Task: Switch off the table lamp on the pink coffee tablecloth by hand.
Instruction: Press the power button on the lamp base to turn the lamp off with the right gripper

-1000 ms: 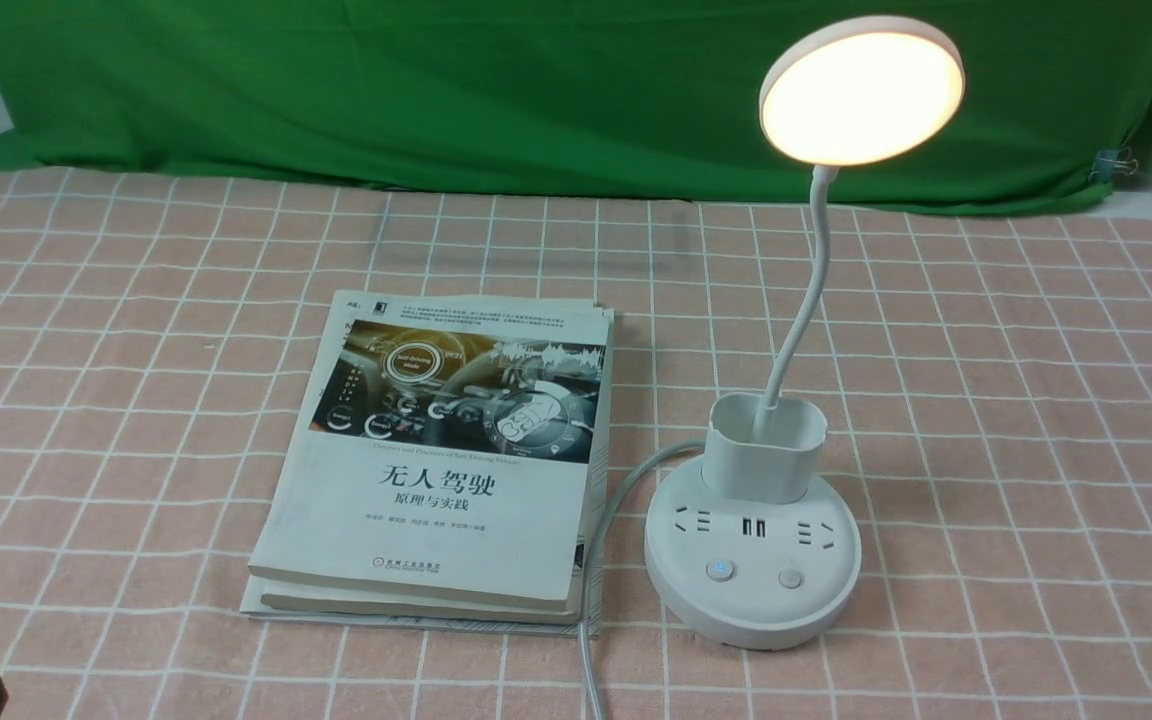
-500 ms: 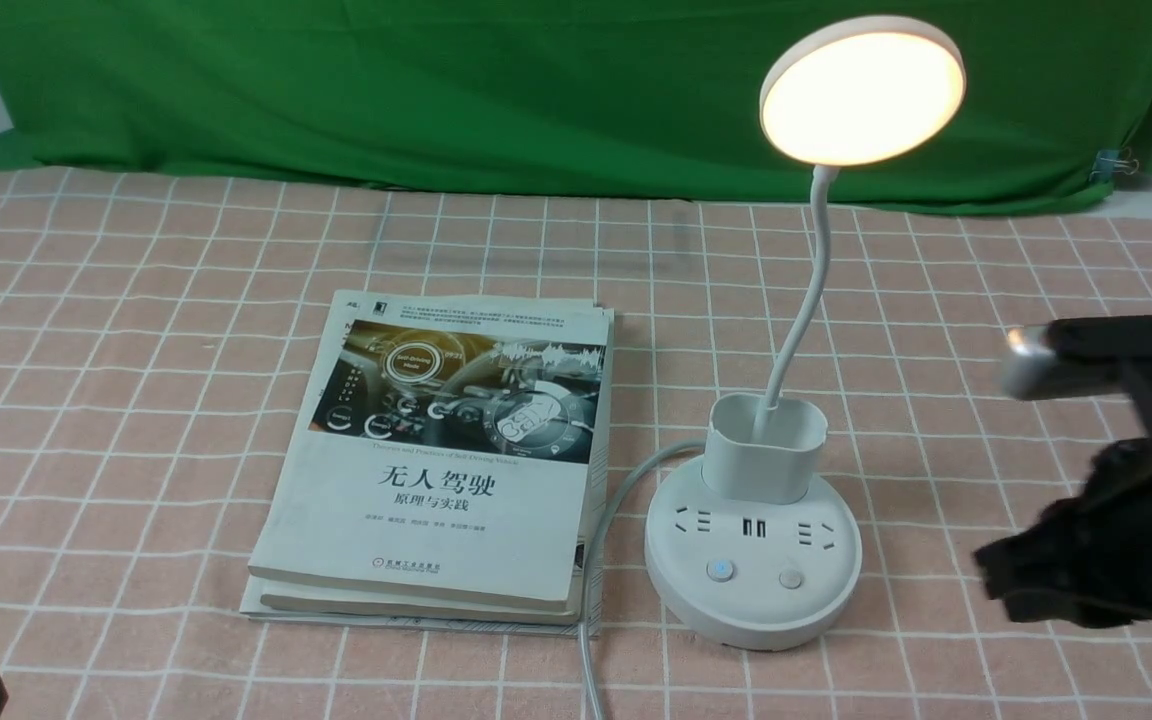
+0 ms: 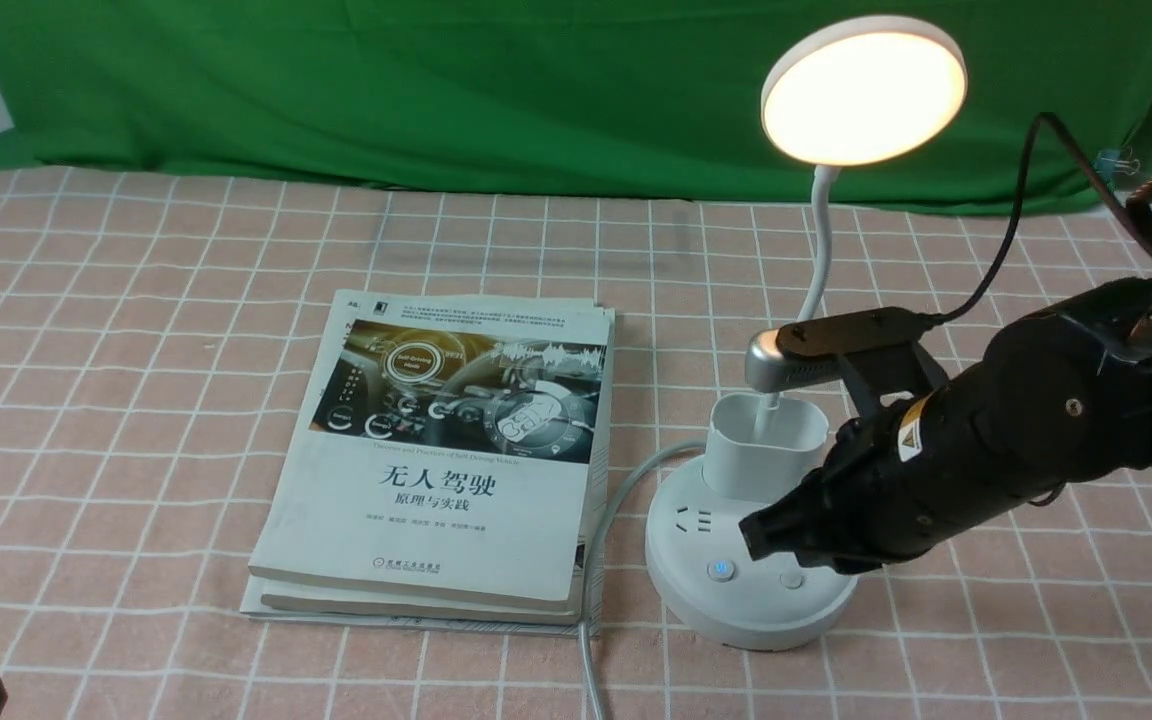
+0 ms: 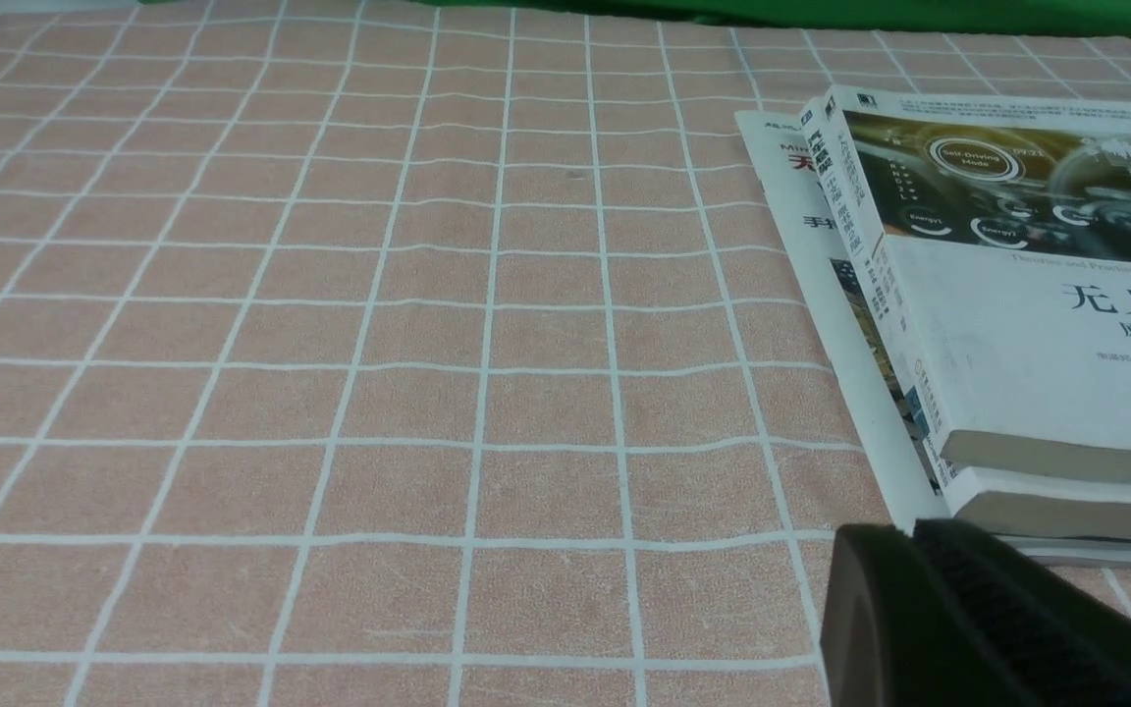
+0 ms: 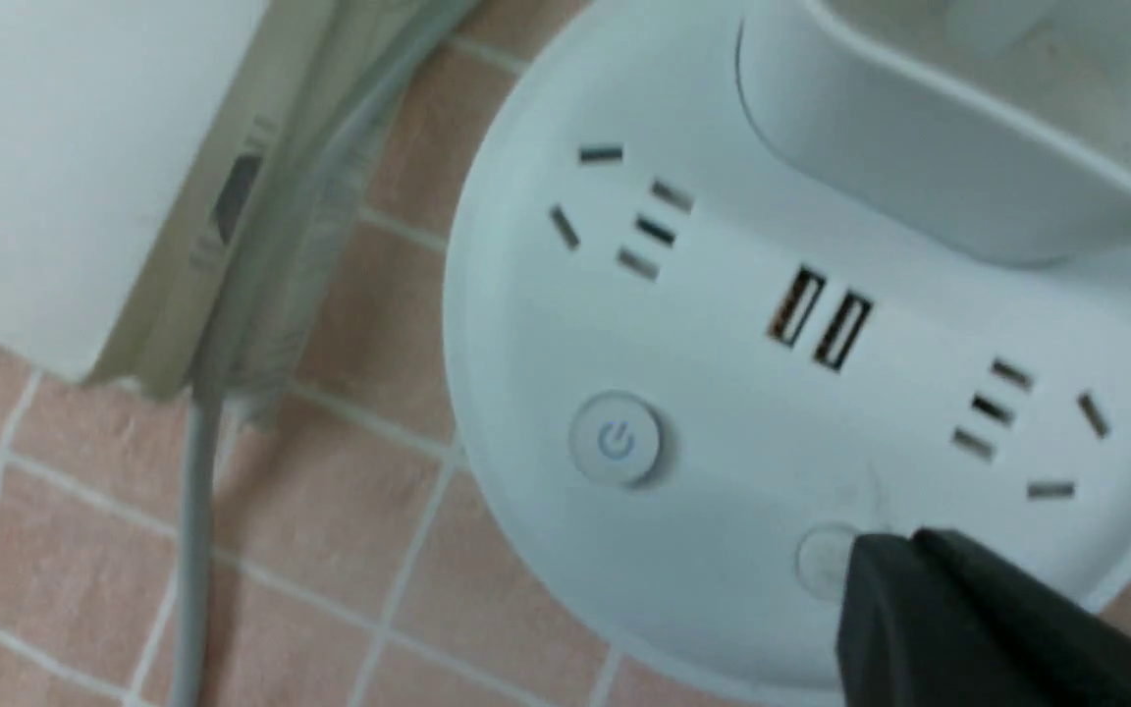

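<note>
Lamp (image 3: 861,90) is glowing away on the pink cloth (image 3: 136,300) right beside the books (image 3: 446,450), and the right gripper (image 3: 758,540), pinched closed, is pointing down at the lamp's plain button (image 3: 791,578).

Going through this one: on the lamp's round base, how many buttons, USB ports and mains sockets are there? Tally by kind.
Buttons: 2
USB ports: 2
Sockets: 2
Total on the lamp base: 6
</note>
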